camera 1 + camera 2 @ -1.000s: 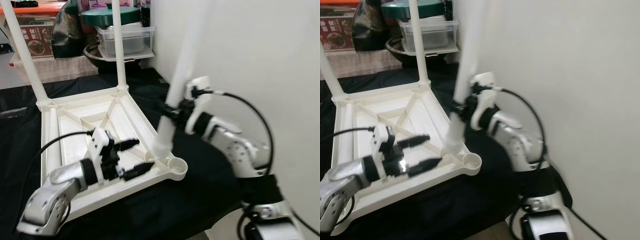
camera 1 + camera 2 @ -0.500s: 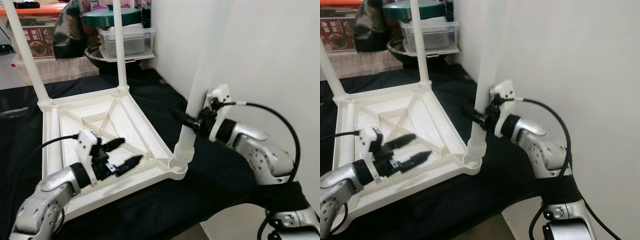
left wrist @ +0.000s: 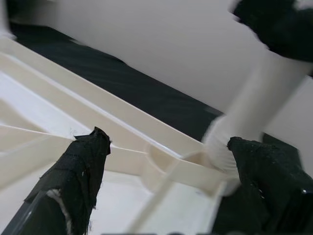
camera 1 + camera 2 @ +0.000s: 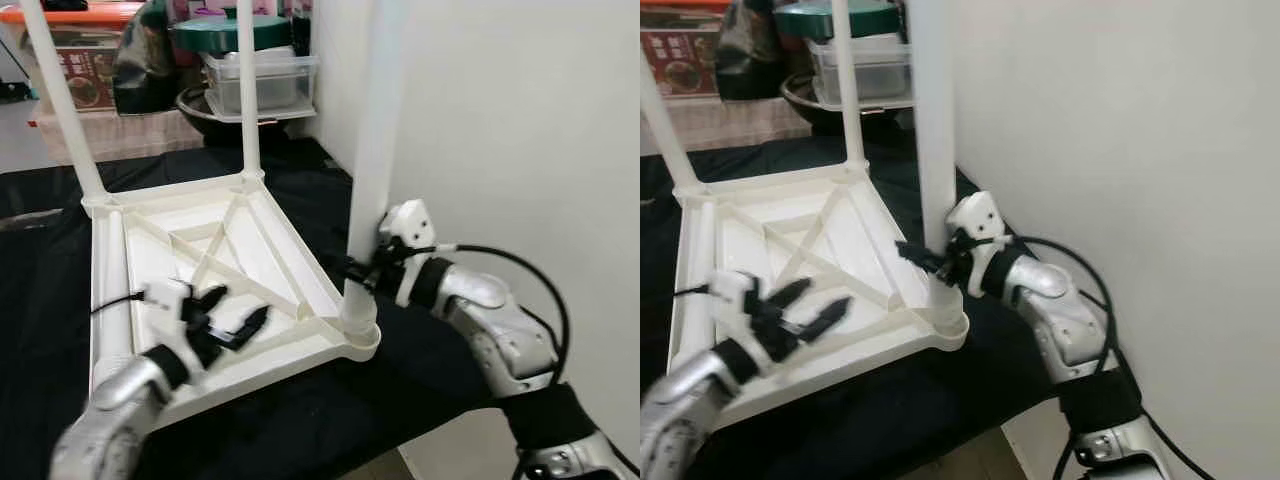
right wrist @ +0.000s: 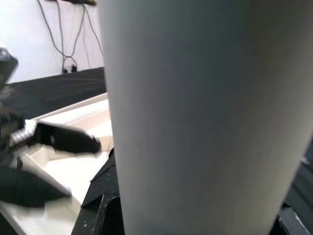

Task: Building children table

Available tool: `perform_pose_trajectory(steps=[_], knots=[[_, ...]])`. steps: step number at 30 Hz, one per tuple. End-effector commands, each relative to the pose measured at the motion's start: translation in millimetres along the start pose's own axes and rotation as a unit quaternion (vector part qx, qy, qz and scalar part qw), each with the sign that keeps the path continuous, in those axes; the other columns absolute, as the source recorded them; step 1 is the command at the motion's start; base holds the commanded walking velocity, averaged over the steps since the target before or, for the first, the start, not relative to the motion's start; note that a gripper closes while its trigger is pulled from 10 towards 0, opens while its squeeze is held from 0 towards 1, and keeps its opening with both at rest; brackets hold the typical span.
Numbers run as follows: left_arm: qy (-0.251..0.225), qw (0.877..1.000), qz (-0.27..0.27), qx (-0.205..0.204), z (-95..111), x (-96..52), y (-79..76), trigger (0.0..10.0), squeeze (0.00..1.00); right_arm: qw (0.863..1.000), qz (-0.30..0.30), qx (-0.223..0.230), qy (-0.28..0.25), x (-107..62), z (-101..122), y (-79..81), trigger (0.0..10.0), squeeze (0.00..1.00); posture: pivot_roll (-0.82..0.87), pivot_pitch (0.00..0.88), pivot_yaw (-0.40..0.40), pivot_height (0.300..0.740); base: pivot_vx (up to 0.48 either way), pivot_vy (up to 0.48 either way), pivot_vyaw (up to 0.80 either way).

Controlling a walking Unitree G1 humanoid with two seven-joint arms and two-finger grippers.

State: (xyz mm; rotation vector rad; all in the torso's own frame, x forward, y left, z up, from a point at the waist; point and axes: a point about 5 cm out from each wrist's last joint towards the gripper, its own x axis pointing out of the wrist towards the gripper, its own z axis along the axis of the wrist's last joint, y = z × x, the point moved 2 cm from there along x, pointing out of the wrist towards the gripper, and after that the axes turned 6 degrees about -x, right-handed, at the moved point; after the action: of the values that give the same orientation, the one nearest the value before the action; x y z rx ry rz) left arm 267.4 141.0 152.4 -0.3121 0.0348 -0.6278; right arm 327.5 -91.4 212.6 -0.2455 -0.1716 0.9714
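A white plastic children's table top [image 4: 205,262] was laid upside down on a black cloth [image 4: 430,375], its ribbed underside turned upward. Two white legs, a far left leg [image 4: 62,105] and a far right leg [image 4: 247,95], were seen standing upright in the far corner sockets. A third white leg [image 4: 372,140] was held upright at the near right corner socket [image 4: 358,330], close to a white wall [image 4: 520,130], with its lower end set in the socket. The right tool [image 4: 362,274] was pinched around this leg just above the socket, a black finger [image 4: 917,253] being seen against the side of the tube. The left tool [image 4: 232,318] was held over the near part of the underside, its two black fingers [image 3: 80,169] spread apart and nothing gripped between them. Behind the cloth, clear plastic boxes [image 4: 262,80] and a dark green lid [image 4: 235,28] were stacked.
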Motion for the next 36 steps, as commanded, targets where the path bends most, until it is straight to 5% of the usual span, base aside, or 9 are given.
perform_pose_trajectory(steps=[1,9,19,36], knots=[[0.005,1.000,0.004,0.002,-2,-0.1,-2.2,10.0,0.00,1.000,-0.001,-0.008,0.004,-1.5,-4,0.3,0.0,0.00,-0.04,0.000,-0.087,0.740,0.000,0.000,0.00],[0.000,1.000,0.018,-0.003,-1,0.1,-0.2,10.0,0.00,0.999,0.016,-0.031,0.010,-5.6,-13,9.1,0.0,0.00,-0.04,0.000,-0.087,0.740,0.000,0.000,0.00],[0.002,1.000,0.021,-0.005,-2,-0.7,-2.0,10.0,0.00,0.997,-0.006,-0.074,0.029,-13.2,-24,-2.4,0.0,0.00,-0.04,0.000,-0.083,0.740,0.000,0.000,0.00],[0.003,1.000,0.026,-0.005,-3,0.8,-0.9,10.0,0.00,0.999,-0.005,-0.051,0.002,-6.6,-29,14.1,0.0,0.00,-0.03,0.000,-0.080,0.740,0.000,0.000,0.00]])
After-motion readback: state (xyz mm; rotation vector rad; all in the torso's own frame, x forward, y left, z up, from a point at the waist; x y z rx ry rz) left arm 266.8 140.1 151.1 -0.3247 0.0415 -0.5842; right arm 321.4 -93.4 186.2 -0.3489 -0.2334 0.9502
